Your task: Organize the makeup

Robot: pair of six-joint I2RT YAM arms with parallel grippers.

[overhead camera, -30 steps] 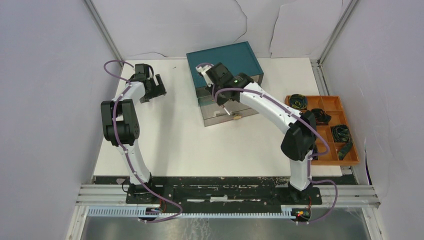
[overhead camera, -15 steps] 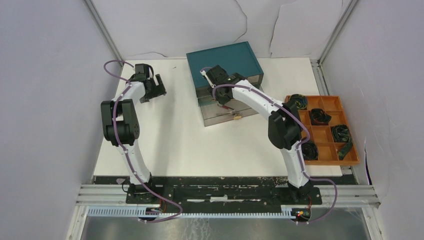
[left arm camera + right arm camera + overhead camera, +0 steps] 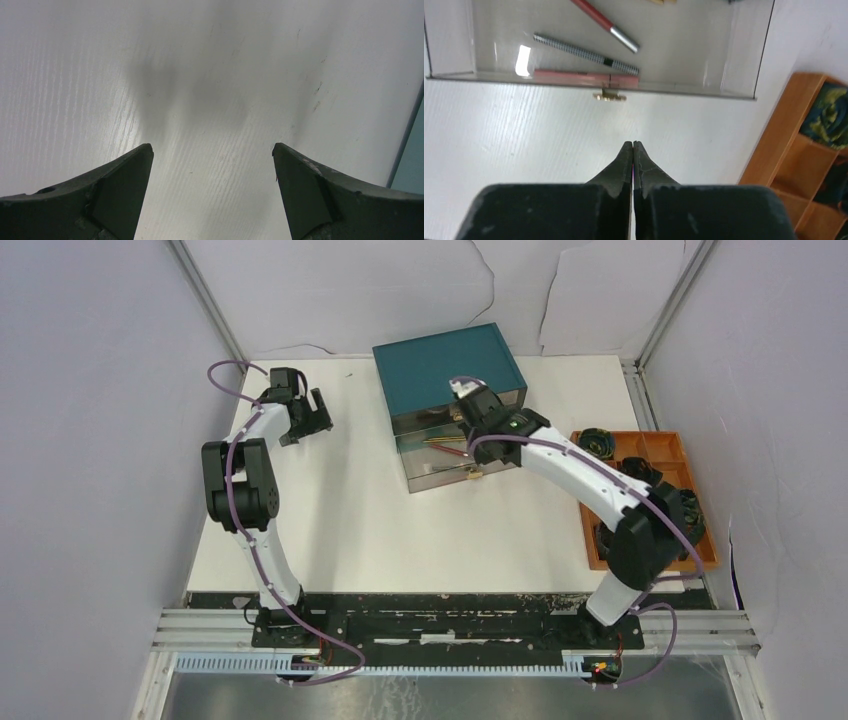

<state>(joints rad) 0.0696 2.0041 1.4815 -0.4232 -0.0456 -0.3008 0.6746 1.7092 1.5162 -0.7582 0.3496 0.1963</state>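
The right arm has swung across in the last second. Its wrist sat over the left front of the large teal drawer box (image 3: 450, 355) and now hangs over the box's right front, with the elbow pushed out above the orange compartment tray (image 3: 690, 445). With the arm out of the way, the clear pulled-out drawer (image 3: 744, 50) and what lies in it can be seen from above.

The right pincer (image 3: 633, 146) is closed on nothing, its two fingertips pressed together. In its wrist view it points at the white surface (image 3: 350, 510) just in front of the drawer's small brass knob (image 3: 609, 96).

Three thin pencils lie loose on the drawer floor:
- a red pencil with a silver cap (image 3: 604, 22)
- a black-and-white checked pencil (image 3: 584, 54)
- a pink pencil (image 3: 584, 78), resting against the front wall

Slivers of other things at the top edge of that view are cut off too far to name. No compacts, tin or palette show anywhere on the surface.

The left pincer (image 3: 212, 145) has not moved. It is spread wide and empty over bare surface at the far left, well apart from the box.

The dark coiled items (image 3: 824, 112) in the tray are untouched.

My reading is that the pencils are stowed and the right arm is drawing clear. The drawer stands open, so pushing it shut by the knob looks like the remaining step.
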